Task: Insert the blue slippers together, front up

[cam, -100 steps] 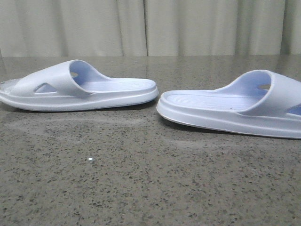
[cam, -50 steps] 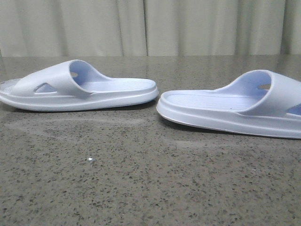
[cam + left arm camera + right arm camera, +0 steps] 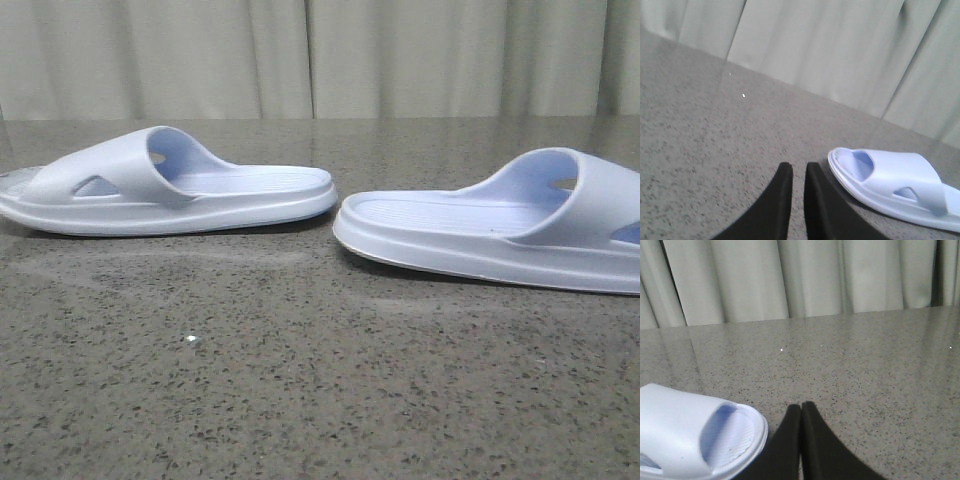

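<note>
Two pale blue slippers lie on their soles on the table, end to end and a small gap apart. The left slipper [image 3: 170,190] has its strap at its left end. The right slipper [image 3: 480,230] has its strap at its right end. No gripper shows in the front view. My left gripper [image 3: 798,166] is shut to a narrow slit and empty, just beside the strap end of a slipper [image 3: 900,185]. My right gripper [image 3: 801,405] is shut and empty, its fingers touching, close beside the strap end of a slipper [image 3: 685,430].
The speckled grey stone table [image 3: 300,380] stretches in front of the slippers. A pale pleated curtain [image 3: 320,55] hangs behind the table's far edge.
</note>
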